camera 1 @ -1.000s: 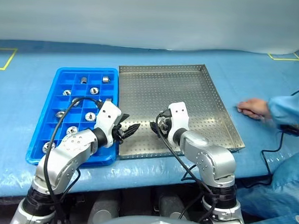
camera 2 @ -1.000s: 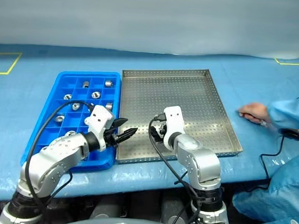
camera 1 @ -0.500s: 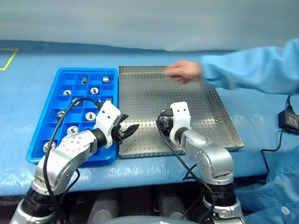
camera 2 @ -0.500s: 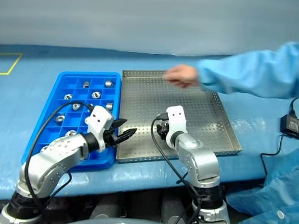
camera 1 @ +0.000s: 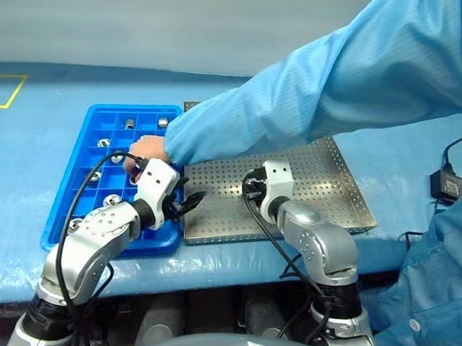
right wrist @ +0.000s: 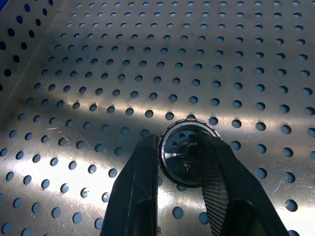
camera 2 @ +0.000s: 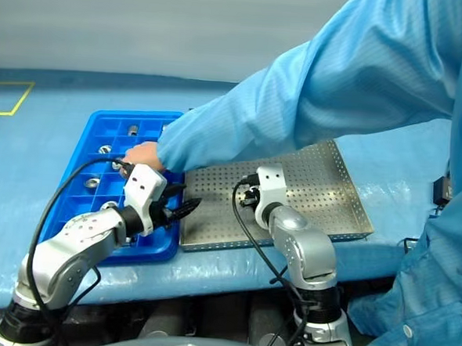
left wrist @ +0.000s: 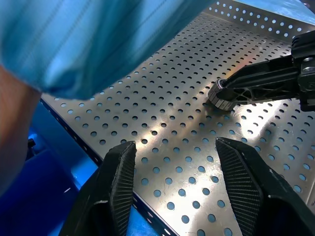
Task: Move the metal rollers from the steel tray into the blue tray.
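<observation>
No legible text or labels

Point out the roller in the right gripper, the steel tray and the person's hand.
metal roller (right wrist: 183,150), right wrist view, its shiny face.
steel tray (camera 1: 324,183), left eye view, bare perforated floor.
person's hand (camera 1: 148,147), left eye view, its back.

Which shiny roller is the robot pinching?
The roller on the steel tray, clamped by the right end effector; the others sit in the blue tray.

Silver arms (camera 1: 321,241), white wrists, black cables, black ribbed tool fingers (left wrist: 246,182).
</observation>
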### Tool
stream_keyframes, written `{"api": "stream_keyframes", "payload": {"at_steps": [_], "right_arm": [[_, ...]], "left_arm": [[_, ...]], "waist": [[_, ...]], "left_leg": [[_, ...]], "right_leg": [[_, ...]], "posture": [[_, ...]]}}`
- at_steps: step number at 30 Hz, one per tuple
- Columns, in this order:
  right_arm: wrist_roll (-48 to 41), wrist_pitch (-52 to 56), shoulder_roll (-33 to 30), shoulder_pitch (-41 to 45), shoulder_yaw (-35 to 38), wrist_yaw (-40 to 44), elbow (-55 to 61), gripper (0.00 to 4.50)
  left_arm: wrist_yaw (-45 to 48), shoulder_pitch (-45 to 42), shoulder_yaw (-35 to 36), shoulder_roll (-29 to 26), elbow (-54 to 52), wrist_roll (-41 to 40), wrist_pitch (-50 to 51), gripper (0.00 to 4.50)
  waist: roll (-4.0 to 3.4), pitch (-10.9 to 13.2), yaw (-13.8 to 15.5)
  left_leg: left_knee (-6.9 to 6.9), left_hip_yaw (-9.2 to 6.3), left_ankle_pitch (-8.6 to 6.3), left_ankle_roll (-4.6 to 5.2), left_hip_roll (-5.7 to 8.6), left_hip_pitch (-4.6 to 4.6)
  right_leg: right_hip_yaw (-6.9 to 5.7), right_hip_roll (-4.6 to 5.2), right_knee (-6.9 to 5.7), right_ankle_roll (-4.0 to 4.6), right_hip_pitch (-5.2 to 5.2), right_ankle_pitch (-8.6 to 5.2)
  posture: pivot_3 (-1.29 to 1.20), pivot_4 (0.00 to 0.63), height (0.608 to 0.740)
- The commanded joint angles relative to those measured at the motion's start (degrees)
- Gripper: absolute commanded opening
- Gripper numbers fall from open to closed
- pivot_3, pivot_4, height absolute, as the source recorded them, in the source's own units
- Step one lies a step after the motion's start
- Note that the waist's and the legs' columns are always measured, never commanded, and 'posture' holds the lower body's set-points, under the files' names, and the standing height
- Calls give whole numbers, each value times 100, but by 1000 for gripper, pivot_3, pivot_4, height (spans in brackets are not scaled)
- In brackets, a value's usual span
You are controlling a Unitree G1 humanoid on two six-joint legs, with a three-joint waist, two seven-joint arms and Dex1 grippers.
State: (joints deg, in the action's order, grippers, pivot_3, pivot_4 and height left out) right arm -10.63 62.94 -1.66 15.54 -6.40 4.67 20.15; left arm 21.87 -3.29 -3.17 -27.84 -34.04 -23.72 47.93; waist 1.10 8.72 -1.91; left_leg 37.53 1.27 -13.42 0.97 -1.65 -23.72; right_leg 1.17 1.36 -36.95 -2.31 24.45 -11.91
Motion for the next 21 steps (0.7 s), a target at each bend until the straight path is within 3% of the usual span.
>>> {"api": "stream_keyframes", "payload": {"at_steps": [1, 8, 15, 21], "right_arm": [[-35, -172, 60, -51, -4, 36, -51, 830], [-232, -208, 167, 49, 65, 197, 142, 830], [-1210, -8, -37, 330, -308, 1301, 947, 830], [-1397, -166, 84, 800, -745, 1527, 706, 830]], "left_arm": [[32, -10, 175, -104, -363, -79, 68, 2841], [8, 64, 496, -220, -554, -153, 235, 2841], [-107, 556, 1499, -591, -981, -218, 553, 2841], [-347, 991, 2238, -691, -1258, -161, 835, 2841]], "waist": [[0, 0, 1], [0, 0, 1], [-4, 4, -8], [-2, 4, 97]], "left_leg": [[0, 0, 0, 0, 0, 0], [0, 1, 0, 0, -4, 1], [-7, -2, 0, 0, -11, -5], [-9, -2, 0, -1, -32, -1]], "right_leg": [[0, 0, 0, 0, 0, 0], [1, 1, 0, 2, -1, -1], [-3, 0, 0, -5, 9, 3], [-9, 1, 1, 16, 6, -10]], "posture": [[20, 150, 740], [24, 150, 740], [48, 150, 740], [107, 150, 740]]}}
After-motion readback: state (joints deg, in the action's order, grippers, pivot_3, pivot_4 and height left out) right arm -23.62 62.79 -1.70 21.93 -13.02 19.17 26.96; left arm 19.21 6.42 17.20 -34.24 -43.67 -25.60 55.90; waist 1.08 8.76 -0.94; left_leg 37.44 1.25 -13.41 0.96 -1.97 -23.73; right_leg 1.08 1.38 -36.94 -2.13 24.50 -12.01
